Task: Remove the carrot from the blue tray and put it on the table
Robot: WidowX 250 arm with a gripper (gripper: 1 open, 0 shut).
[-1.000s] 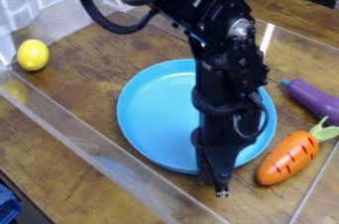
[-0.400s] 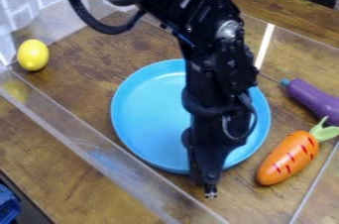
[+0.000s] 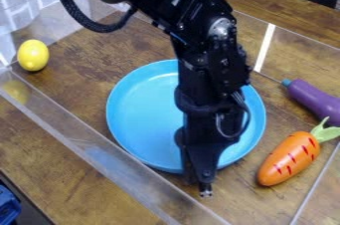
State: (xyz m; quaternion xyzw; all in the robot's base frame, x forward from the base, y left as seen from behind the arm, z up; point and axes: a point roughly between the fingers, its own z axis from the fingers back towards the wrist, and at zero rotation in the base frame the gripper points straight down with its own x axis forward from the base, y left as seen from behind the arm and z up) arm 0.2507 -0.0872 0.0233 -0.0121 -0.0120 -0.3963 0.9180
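The carrot (image 3: 289, 157), orange with a light green top, lies on the brown wood table (image 3: 74, 110) just right of the blue tray (image 3: 143, 110) and outside its rim. The tray holds nothing that I can see. My gripper (image 3: 204, 188) points straight down at the tray's near rim, left of the carrot and apart from it. Its fingers are shut to a narrow tip. The arm hides whether that tip pinches the rim or only rests against it.
A purple eggplant (image 3: 316, 98) lies behind the carrot at the right edge. A yellow lemon (image 3: 32, 56) sits at the far left. Clear acrylic walls (image 3: 93, 161) run along the front and the sides of the table.
The gripper has drifted slightly left along the tray's near rim, and the blue tray has slid a little left with it. The carrot has stayed in place.
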